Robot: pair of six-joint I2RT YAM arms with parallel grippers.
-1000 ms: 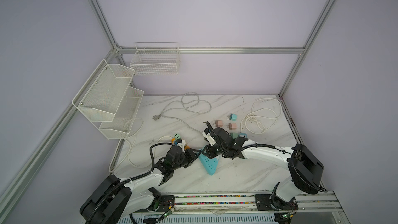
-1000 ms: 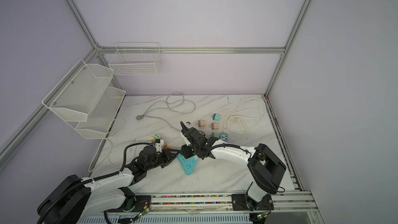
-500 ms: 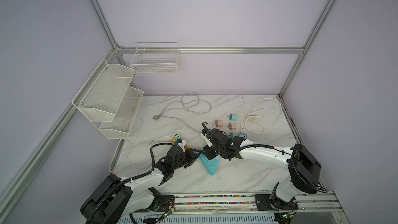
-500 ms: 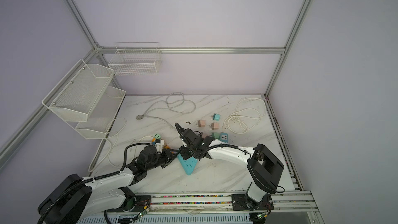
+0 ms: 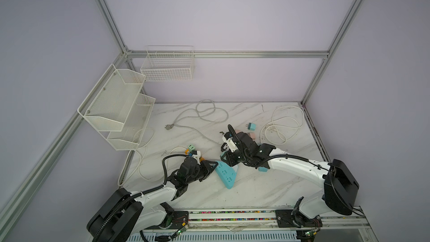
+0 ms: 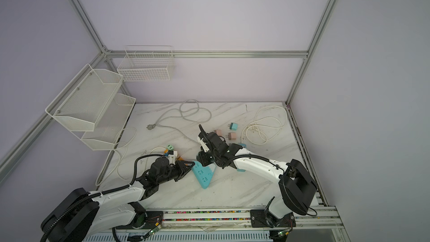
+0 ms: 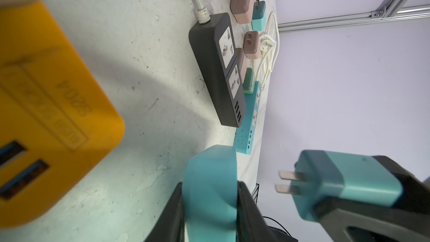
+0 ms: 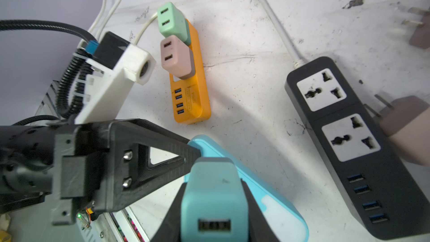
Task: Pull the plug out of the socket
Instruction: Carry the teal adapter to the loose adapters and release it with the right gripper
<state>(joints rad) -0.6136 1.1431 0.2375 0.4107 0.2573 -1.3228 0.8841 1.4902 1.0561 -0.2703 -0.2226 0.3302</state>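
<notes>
**Plug out of socket**

R hand (image 8: 213,188) clamped tight on teal plug (image 7: 344,180) — prongs bare, just off the blue socket strip (image 5: 224,174). L hand (image 7: 209,185) pinches strip's end — strip tilted, held end up off table (image 5: 256,187).

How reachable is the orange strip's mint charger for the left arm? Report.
Probably not yet: the left gripper is clamped on the blue power strip; the mint charger sits close beside its wrist.

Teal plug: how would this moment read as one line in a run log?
left gripper: shut on blue power strip | right gripper: shut on teal plug | plug: prongs bare, clear of strip
</notes>
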